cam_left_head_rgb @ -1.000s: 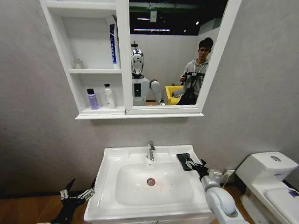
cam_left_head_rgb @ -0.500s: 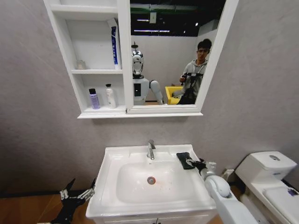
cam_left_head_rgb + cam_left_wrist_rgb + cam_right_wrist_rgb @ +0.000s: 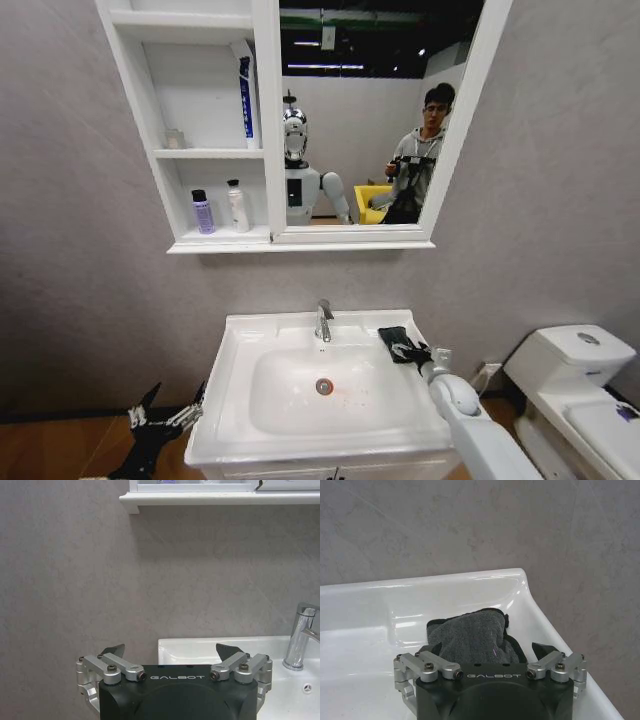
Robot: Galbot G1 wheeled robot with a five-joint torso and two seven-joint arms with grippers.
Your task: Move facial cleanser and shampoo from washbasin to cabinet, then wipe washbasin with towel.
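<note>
While the right end effector (image 3: 408,351) is reaching over the back right corner of the washbasin (image 3: 240,425), its two fingers are standing wide apart, one on each side of the towel (image 3: 394,341). In the right wrist view the fingers (image 3: 546,651) are sitting low beside the dark grey towel (image 3: 470,636), which is lying folded on the flat white rim near the wall. I cannot tell if the fingers are touching the cloth, and they are not squeezing it.

The left end effector (image 3: 165,415) is hanging low by the left side of the washbasin, away from the towel. Its fingers (image 3: 112,651) are also spread open and holding nothing.

The faucet (image 3: 323,321) is standing at the back middle of the washbasin, just left of the towel. The bowl with its drain (image 3: 323,386) is lying in front of it. Up on the wall, the cabinet (image 3: 150,130) is holding a purple bottle (image 3: 202,212) and a white bottle (image 3: 238,206) side by side on its lowest shelf, and a blue and white tube (image 3: 243,95) is leaning on the shelf above. A white toilet (image 3: 575,365) is standing to the right.

Since half a second ago, the right end effector is sitting a little closer to the towel, and the towel is lying in the same place.
</note>
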